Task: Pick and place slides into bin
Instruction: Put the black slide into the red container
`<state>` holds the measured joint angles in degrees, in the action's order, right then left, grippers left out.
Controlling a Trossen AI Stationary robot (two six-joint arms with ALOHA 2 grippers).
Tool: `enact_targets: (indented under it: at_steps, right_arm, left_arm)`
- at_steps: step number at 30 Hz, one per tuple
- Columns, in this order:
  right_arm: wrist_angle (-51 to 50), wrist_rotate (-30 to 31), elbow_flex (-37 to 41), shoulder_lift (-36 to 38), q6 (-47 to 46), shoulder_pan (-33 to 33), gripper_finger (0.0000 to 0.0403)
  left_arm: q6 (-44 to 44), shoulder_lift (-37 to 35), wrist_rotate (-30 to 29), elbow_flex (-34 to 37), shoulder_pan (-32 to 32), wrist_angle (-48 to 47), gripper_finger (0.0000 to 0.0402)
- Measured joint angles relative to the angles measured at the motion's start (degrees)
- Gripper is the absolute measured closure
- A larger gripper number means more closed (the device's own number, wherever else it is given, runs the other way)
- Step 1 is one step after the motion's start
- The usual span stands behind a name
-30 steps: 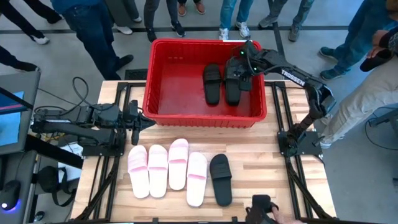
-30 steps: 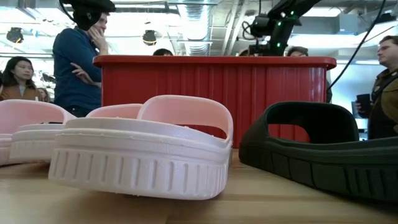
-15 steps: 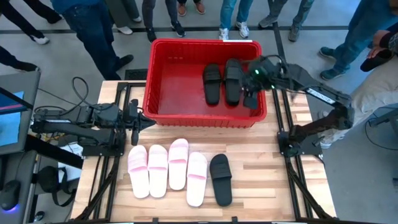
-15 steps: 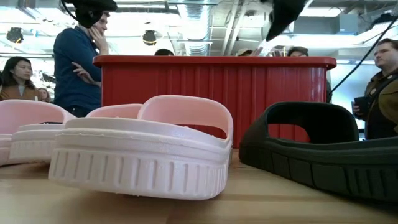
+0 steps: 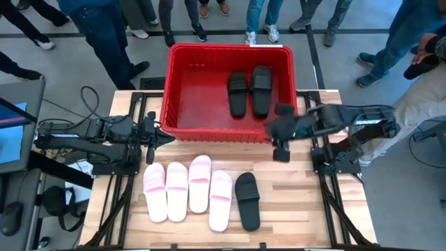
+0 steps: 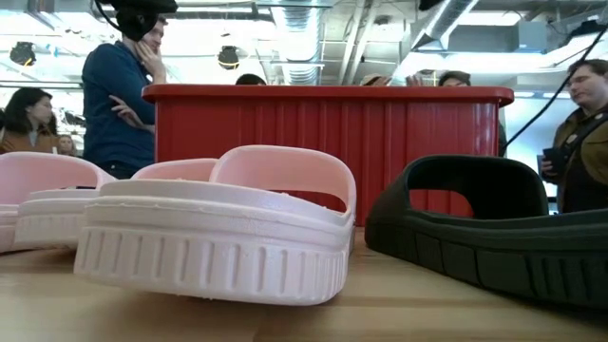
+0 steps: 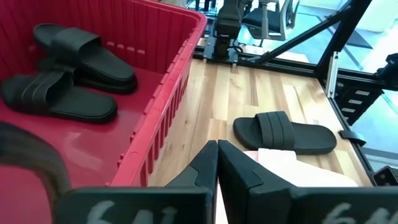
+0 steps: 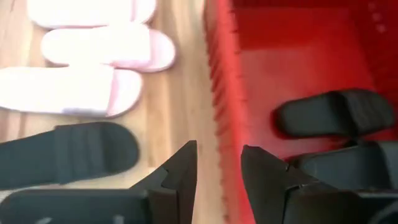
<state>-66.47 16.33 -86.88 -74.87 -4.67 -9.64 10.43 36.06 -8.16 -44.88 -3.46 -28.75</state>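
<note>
I have the right gripper (image 5: 281,148) hanging empty over the table just outside the bin's (image 5: 171,84) near right corner, fingers slightly parted with nothing between them, probably aiming at the lone black slide (image 5: 247,201) left on the table. That slide lies at the right end of a row with four pink slides (image 5: 188,188) near the table's front edge, toes pointing at the bin for an easy lift. Two black slides (image 5: 251,90) lie side by side inside the bin toward its right wall. The left gripper (image 7: 216,163) waits pinched closed by the bin's near left corner. From table height, the bin wall hides its contents.
</note>
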Motion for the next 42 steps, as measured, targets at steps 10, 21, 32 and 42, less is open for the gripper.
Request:
enact_targets:
  at_steps: [10, 21, 32, 42]
  right_arm:
    - [0.3, 2.0, 0.1, -9.4, -12.5, -12.6, 0.0294]
    - [7.3, 1.9, 0.1, -19.5, -20.9, -21.3, 0.0294]
    - [14.4, 1.7, 0.0, -26.9, -25.4, -26.9, 0.0294]
    - [15.6, 1.6, 0.0, -32.0, -26.3, -27.8, 0.0274]
  left_arm:
    - [-1.1, 0.0, 0.2, 0.0, 0.0, 0.0, 0.0401]
    - [-2.0, 0.0, 2.1, 0.0, 0.0, -0.1, 0.0401]
    - [-2.8, 0.0, 3.2, 0.0, 0.0, -0.2, 0.0401]
    - [-3.0, 0.0, 4.7, 0.0, 0.0, -0.2, 0.0401]
